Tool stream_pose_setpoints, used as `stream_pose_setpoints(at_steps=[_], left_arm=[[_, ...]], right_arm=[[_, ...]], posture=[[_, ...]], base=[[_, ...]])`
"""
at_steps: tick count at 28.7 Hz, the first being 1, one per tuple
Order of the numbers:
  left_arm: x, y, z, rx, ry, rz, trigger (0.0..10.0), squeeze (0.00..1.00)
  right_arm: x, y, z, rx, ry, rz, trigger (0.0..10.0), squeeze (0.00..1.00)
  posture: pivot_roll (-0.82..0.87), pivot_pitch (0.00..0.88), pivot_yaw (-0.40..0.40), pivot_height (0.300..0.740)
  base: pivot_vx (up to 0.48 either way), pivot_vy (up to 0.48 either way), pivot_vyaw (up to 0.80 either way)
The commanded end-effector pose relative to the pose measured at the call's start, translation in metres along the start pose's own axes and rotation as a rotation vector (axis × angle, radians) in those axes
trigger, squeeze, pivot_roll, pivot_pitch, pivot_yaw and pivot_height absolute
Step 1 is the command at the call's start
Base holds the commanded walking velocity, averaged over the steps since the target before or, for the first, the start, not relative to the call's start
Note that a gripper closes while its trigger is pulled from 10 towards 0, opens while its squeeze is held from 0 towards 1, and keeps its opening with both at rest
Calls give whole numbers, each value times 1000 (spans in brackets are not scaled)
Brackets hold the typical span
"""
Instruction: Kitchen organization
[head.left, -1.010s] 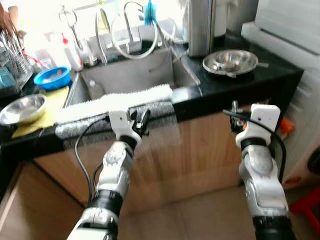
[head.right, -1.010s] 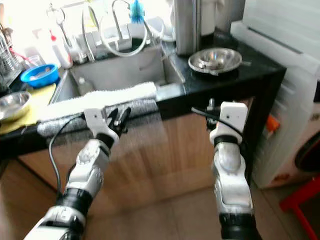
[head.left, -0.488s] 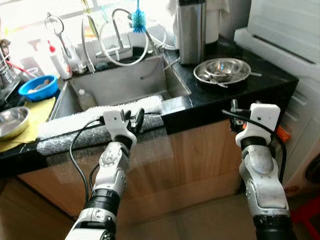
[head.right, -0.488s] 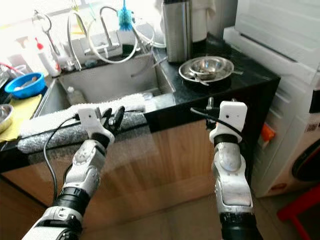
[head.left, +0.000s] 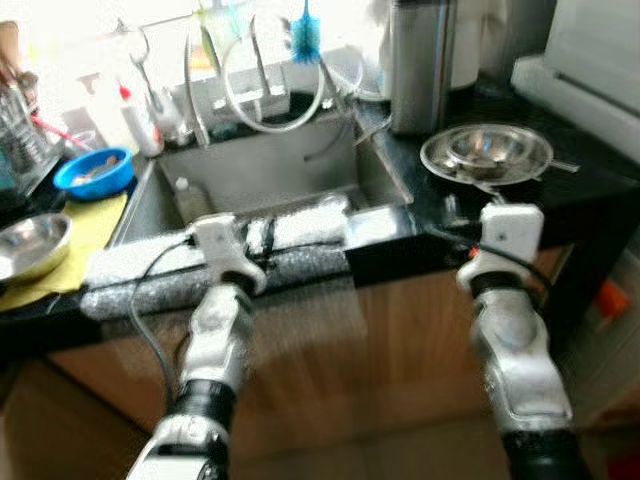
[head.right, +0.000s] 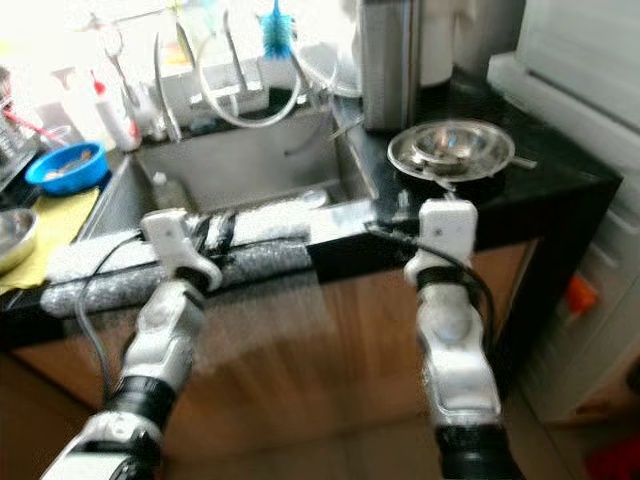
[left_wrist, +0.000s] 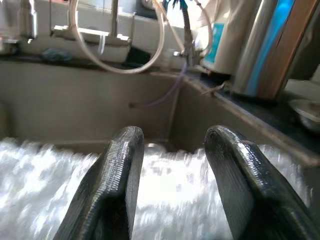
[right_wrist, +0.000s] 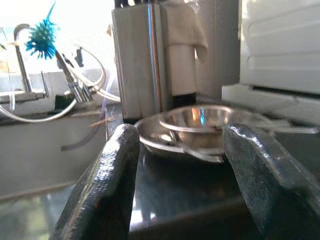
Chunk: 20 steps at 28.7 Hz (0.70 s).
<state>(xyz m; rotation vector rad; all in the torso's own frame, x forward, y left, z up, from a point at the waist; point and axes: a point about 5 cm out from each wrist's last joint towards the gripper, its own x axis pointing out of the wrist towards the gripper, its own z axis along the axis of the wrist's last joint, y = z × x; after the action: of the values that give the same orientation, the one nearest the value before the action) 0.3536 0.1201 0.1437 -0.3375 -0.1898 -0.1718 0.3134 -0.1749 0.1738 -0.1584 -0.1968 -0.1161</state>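
Note:
Clear bubble wrap lies along the front rim of the steel sink (head.left: 270, 170). My left gripper (left_wrist: 170, 145) hovers open just over the bubble wrap, nothing between its fingers (left_wrist: 122, 165). On the black counter (head.left: 580, 190) to the right, stacked steel bowls (head.left: 487, 152) sit on a steel plate. My right gripper (right_wrist: 180, 140) is open at the counter's front edge and points at those bowls (right_wrist: 200, 120), a short way off. A blue bowl (head.left: 95, 172) and a steel bowl (head.left: 32, 243) stand left of the sink, the latter on a yellow cloth (head.left: 90, 220).
A tall steel canister (head.left: 420, 65) stands behind the bowls. Taps, hoses and a blue brush (head.left: 305, 25) crowd the sink's back edge, with bottles (head.left: 135, 105) beside them. A white appliance (head.left: 600, 60) borders the counter on the right. Wooden cabinet fronts (head.left: 400, 330) sit below.
The view has shifted and closed in on the counter. Both arms have come forward: the left gripper now over the bubble wrap, the right gripper up to the counter's edge.

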Motion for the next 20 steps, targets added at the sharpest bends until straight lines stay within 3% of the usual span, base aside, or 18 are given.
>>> stream_pose_setpoints(at_steps=[1, 6, 10, 20], left_arm=[[0, 14, 9, 24, -23, 34, 10000, 0], [0, 14, 9, 23, -26, 35, 10000, 0], [1, 13, 10, 24, -26, 33, 10000, 0], [2, 14, 11, 27, -28, 32, 10000, 0]], right_arm=[[1, 11, 8, 25, -30, 33, 10000, 0], [1, 12, 8, -1, -33, 43, 10000, 0], [0, 13, 9, -7, -37, 49, 10000, 0], [1, 14, 8, 8, -34, 46, 10000, 0]], posture=[[-145, 0, 135, 740], [-145, 0, 137, 740], [-143, 0, 136, 740], [-142, 0, 139, 740]], base=[[311, 0, 0], [315, 0, 0], [314, 0, 730], [313, 0, 0]])
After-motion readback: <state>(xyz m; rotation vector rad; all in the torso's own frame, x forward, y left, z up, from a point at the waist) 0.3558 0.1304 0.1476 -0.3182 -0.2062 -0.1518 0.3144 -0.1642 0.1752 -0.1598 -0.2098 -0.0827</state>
